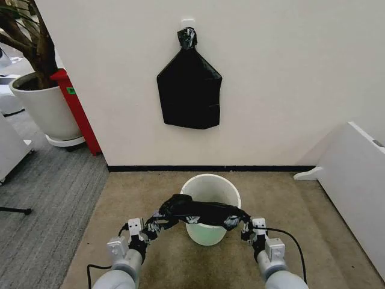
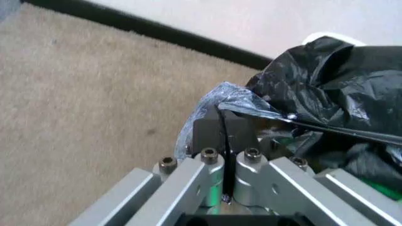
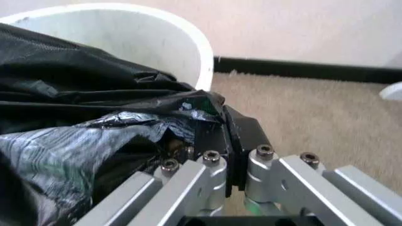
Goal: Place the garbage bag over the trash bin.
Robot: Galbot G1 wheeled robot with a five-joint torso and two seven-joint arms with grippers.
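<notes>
The garbage bag hangs stretched across the near side of the trash bin, draped over its front rim, while the bin stands on the tan carpet close to the wall. My left gripper has its jaws pinched tight on the bag's left end, and my right gripper has its jaws clamped on the right end. Higher on the wall hangs a flat black bundle with a knotted top.

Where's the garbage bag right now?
In the head view, the crinkled black plastic garbage bag hangs stretched between the left pincer and right pincer, across the near rim of the cream-white round trash bin.
</notes>
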